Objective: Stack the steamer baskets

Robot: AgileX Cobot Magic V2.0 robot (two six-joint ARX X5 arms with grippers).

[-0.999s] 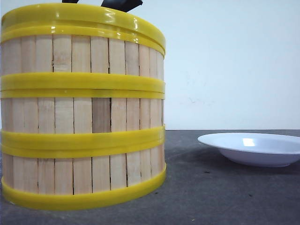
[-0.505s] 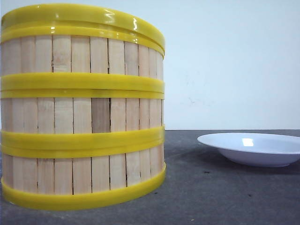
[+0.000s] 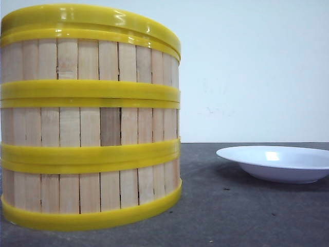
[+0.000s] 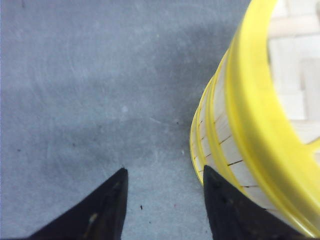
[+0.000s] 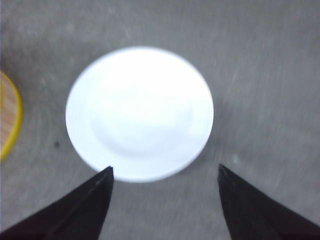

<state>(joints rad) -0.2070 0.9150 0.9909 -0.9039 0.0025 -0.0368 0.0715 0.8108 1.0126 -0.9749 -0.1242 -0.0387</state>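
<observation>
Surface: I see a dark grey table (image 3: 247, 206), matte, with faint scuffs and small specks. Room: a plain pale wall (image 3: 257, 67) behind it.

Baskets (image 3: 90, 118): three, stacked in one column on the left of the table in my front view, yellow bands flush.

Plate (image 3: 275, 162): white, shallow, on the table to the right, well apart from the stack.

Left gripper (image 4: 165, 192): fingers parted and holding nothing, above bare table, one fingertip just beside the stack's wall.

Right gripper (image 5: 165, 177): fingers spread wide and holding nothing, above the plate's near edge. This view is slightly blurred.
</observation>
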